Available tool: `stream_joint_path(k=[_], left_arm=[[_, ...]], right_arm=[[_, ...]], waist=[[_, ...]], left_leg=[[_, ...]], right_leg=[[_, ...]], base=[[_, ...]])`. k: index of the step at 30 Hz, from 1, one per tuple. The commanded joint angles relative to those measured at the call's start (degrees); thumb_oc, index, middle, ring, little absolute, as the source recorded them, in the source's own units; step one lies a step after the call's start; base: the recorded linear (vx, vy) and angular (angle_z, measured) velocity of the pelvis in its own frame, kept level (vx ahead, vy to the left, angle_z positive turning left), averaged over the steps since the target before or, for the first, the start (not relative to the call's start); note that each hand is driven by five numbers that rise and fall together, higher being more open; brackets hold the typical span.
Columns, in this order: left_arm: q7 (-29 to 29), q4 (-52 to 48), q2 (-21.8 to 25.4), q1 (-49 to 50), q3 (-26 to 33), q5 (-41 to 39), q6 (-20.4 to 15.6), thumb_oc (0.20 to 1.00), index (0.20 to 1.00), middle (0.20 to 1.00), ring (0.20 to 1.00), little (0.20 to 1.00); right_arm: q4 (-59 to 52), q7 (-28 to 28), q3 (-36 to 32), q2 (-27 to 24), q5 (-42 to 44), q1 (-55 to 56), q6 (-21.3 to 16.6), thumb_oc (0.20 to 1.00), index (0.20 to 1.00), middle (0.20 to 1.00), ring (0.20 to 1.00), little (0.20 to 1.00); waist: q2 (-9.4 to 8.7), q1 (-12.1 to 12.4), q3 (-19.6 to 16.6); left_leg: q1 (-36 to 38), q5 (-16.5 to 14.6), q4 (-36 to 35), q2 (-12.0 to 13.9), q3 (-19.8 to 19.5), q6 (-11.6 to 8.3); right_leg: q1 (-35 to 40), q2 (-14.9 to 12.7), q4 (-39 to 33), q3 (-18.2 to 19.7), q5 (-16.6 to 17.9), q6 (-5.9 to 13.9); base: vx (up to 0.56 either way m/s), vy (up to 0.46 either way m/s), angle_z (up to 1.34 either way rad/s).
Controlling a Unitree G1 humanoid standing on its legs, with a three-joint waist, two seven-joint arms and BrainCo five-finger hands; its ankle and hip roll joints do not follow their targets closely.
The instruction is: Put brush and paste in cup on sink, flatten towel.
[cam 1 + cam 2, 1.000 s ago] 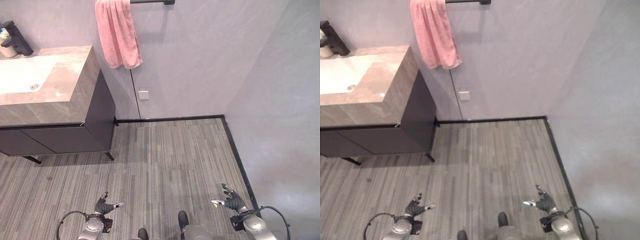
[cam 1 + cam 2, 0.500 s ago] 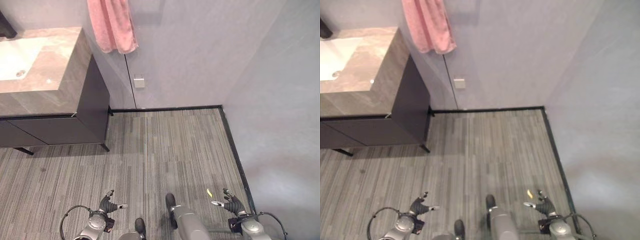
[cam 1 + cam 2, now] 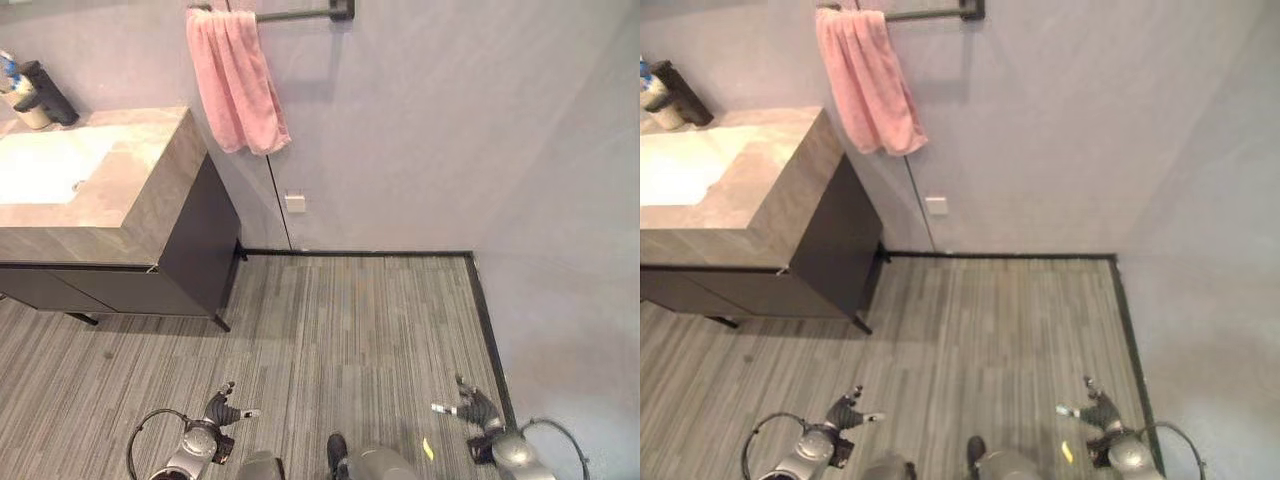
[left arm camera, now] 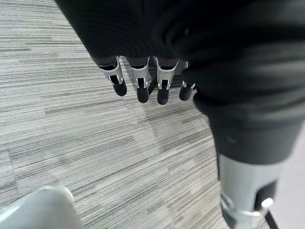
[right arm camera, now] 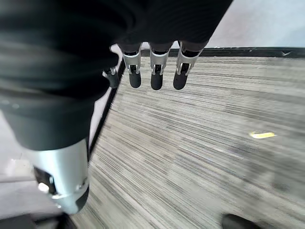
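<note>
The pink towel (image 3: 238, 82) hangs bunched over the left end of a dark rail (image 3: 300, 13) on the grey wall, at about 11 o'clock in the head views, its lower edge falling beside the right end of the bench (image 3: 130, 185). At 10 o'clock, the stone-topped bench carries a pale sink (image 3: 45, 165) above a dark cabinet (image 3: 190, 260). At the back corner of the sink stands a black tap (image 3: 48, 93), and just beside it a light-coloured cup (image 3: 28, 108) with something blue poking up from it, possibly the brush or paste, though it is too small to tell. A small white plate (image 3: 295, 203) sits low on the wall under the towel.

Both hands hang low over the grey striped floor (image 3: 350, 320), well apart from bench and towel. The left hand (image 3: 222, 411) shows at 7 o'clock, the right hand (image 3: 475, 408) at 5 o'clock. In the wrist views the fingers (image 4: 139, 78) of the left and the fingers (image 5: 155, 67) of the right point down straight and relaxed, holding nothing. A small yellow scrap (image 5: 262, 135) lies on the floor near the right hand.
</note>
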Motion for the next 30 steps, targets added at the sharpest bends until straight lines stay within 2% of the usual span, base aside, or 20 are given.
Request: stream_joint_path(k=[1,3,4,7,11,14,15,16,17,18,22,26,28,29,30], left_arm=[[1.7,-0.2,2.0,-0.7,0.8,1.1,-1.3,1.0,1.0,1.0,1.0,1.0],[1.8,-0.5,2.6,-0.7,0.5,1.2,-1.3,1.0,1.0,1.0,1.0,1.0],[1.8,-0.2,3.0,0.1,0.9,1.4,-1.1,1.0,1.0,1.0,1.0,1.0],[1.7,-0.1,3.4,0.0,0.5,2.0,-1.1,1.0,1.0,1.0,1.0,1.0],[2.4,-0.6,4.1,0.7,2.0,0.6,-1.3,1.0,1.0,1.0,1.0,1.0],[2.7,-1.7,4.5,0.5,2.4,0.2,-1.5,1.0,1.0,1.0,1.0,1.0],[2.8,-2.4,4.7,0.7,2.3,0.5,-1.8,1.0,1.0,1.0,1.0,1.0],[2.8,-2.4,4.7,0.7,2.3,0.5,-1.8,1.0,1.0,1.0,1.0,1.0],[3.0,-2.6,5.0,0.7,2.8,0.4,-1.8,1.0,1.0,1.0,1.0,1.0],[3.0,-2.6,5.0,0.7,2.8,0.4,-1.8,1.0,1.0,1.0,1.0,1.0],[2.9,-2.3,5.2,1.0,3.2,0.4,-1.9,1.0,1.0,1.0,1.0,1.0],[2.3,-3.1,5.4,1.3,2.5,1.3,-2.0,1.0,1.0,1.0,1.0,1.0],[2.1,-3.7,5.7,1.2,1.9,1.9,-2.0,1.0,1.0,1.0,1.0,1.0],[1.9,-3.7,5.8,1.1,1.6,2.3,-2.0,1.0,1.0,1.0,1.0,1.0],[1.7,-3.8,5.9,0.7,1.2,2.4,-2.0,1.0,1.0,1.0,1.0,1.0]], right_arm=[[-2.7,-2.2,-1.2,-2.5,-2.2,1.4,-1.3,1.0,1.0,1.0,1.0,1.0],[-2.6,-2.6,-1.1,-2.8,-2.8,1.1,-1.4,1.0,1.0,1.0,1.0,1.0],[-3.1,-2.0,-0.6,-2.9,-3.8,0.8,-1.1,1.0,1.0,1.0,1.0,1.0],[-3.2,-2.1,-0.2,-2.5,-4.4,0.3,-1.0,1.0,1.0,1.0,1.0,1.0],[-3.7,-2.2,-1.8,-1.2,-3.7,0.5,-0.8,1.0,1.0,1.0,1.0,1.0],[-3.4,-2.1,-1.5,-0.7,-4.3,-0.5,-0.5,1.0,1.0,1.0,1.0,1.0],[-2.9,-2.1,-0.9,-0.6,-5.9,-1.2,-0.3,1.0,1.0,1.0,1.0,1.0],[-2.9,-2.1,-0.9,-0.5,-6.0,-1.2,-0.3,1.0,1.0,1.0,1.0,1.0],[-3.6,-2.0,-0.3,-0.6,-6.9,-1.8,-0.3,1.0,1.0,1.0,1.0,1.0],[-3.6,-2.0,-0.3,-0.5,-6.9,-1.8,-0.3,1.0,1.0,1.0,1.0,1.0],[-4.0,-1.8,0.1,-0.5,-7.5,-2.4,-0.4,1.0,1.0,1.0,1.0,1.0],[-3.6,-2.1,-0.1,-0.7,-8.1,-2.6,-0.4,1.0,1.0,1.0,1.0,1.0],[-3.9,-2.2,0.1,-0.8,-8.2,-3.1,-0.4,1.0,1.0,1.0,1.0,1.0],[-4.1,-2.2,0.2,-0.9,-8.2,-3.2,-0.5,1.0,1.0,1.0,1.0,1.0],[-4.3,-2.0,0.5,-0.9,-7.9,-3.2,-0.8,1.0,1.0,1.0,1.0,1.0]], waist=[[2.14,-0.7,0.9],[2.84,-0.1,1.1],[3.51,0.1,0.9],[3.54,0.5,-0.1],[2.46,0.9,-1.0],[1.93,1.3,-1.0],[1.82,1.4,-1.1],[1.8,1.5,-1.1],[1.46,1.7,-1.0],[1.44,1.8,-1.0],[0.44,2.0,-0.9],[0.44,1.9,-0.8],[0.74,1.7,0.1],[0.9,1.5,0.3],[0.93,0.6,0.7]], left_leg=[[4.1,5.5,-12.5,-0.4,-0.2,2.29],[2.5,8.1,-17.7,1.5,0.1,1.67],[4.0,8.3,-17.6,2.1,-0.5,1.75],[3.6,8.0,-15.7,1.0,-1.3,2.1],[2.8,4.0,-10.7,-1.9,0.9,3.9],[1.7,1.1,-6.9,-3.0,2.8,5.15],[1.6,-0.6,-5.6,-3.6,3.8,5.93],[1.6,-0.7,-5.5,-3.6,3.9,5.96],[1.8,-1.8,-4.9,-3.8,5.0,6.43],[1.8,-1.8,-4.9,-3.8,5.1,6.44],[3.0,-3.3,-5.1,-4.4,7.0,7.37],[5.3,-4.1,-6.6,-5.7,7.0,8.31],[6.5,-4.2,-7.6,-5.9,7.1,8.87],[7.0,-4.3,-8.0,-6.2,6.8,8.93],[7.8,-4.5,-8.5,-6.7,5.9,9.16]], right_leg=[[-0.2,-3.2,1.5,7.2,1.5,2.31],[0.9,-3.8,1.9,7.9,0.2,2.68],[1.9,-3.7,3.3,9.4,-1.2,3.34],[2.8,-4.8,3.0,10.7,-1.2,3.96],[3.9,-8.7,1.7,13.9,-0.5,6.0],[3.2,-11.0,1.4,15.3,0.7,7.27],[2.5,-12.4,1.3,16.0,2.0,8.05],[2.5,-12.4,1.3,16.1,2.0,8.07],[1.6,-13.1,1.6,16.3,3.5,8.57],[1.6,-13.1,1.6,16.4,3.5,8.58],[0.6,-14.1,2.8,16.7,7.8,9.84],[-1.0,-14.4,6.8,16.1,11.5,9.65],[-3.3,-13.6,10.8,15.1,12.7,9.01],[-3.4,-12.9,11.9,15.0,12.1,8.86],[-4.5,-9.8,14.6,16.8,10.8,8.49]], base=[[0.25,0.179,-0.25],[0.34,0.231,-0.22],[0.28,0.199,-0.16],[0.24,0.215,-0.66],[0.2,0.241,-0.56],[0.12,0.247,-0.38],[0.11,0.198,-0.39],[0.12,0.238,-0.45],[0.05,0.1,-0.34],[0.06,0.145,-0.39],[0.07,0.119,-0.28],[0.09,0.143,0.02],[0.03,0.155,0.01],[0.06,0.159,-0.11],[0.07,0.153,-0.05]])
